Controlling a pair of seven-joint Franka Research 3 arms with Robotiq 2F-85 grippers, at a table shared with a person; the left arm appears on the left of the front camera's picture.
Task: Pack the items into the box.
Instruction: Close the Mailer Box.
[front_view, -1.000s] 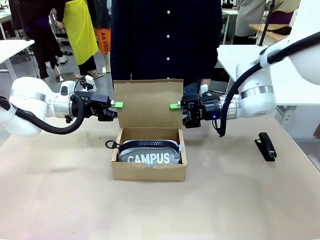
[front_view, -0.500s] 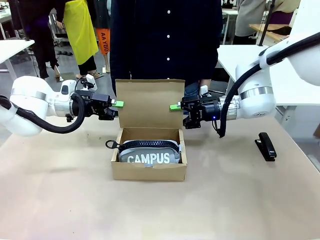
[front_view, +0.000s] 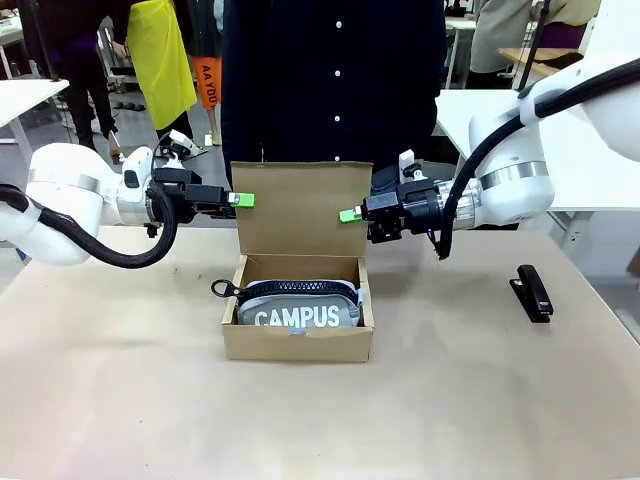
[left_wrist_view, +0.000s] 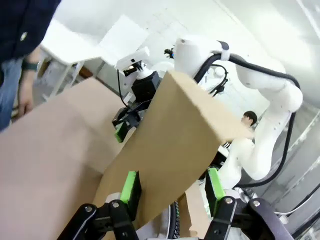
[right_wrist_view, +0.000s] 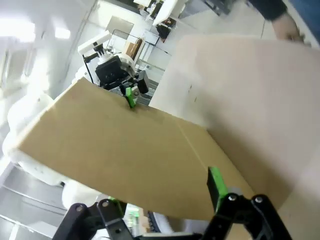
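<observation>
While both tools (front_view: 243, 201) (front_view: 349, 214) straddle its stiff cardboard flap (front_view: 300, 208) unclenched, the soft grey pouch (front_view: 297, 305) fills the box (front_view: 297, 342).

A robotics lab: white tables (front_view: 480, 105) and other standing people (front_view: 160, 60) behind.

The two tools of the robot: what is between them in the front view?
The upright brown cardboard flap lid of the box stands between the left tool and the right tool, one at each side edge, as the front view shows.
</observation>
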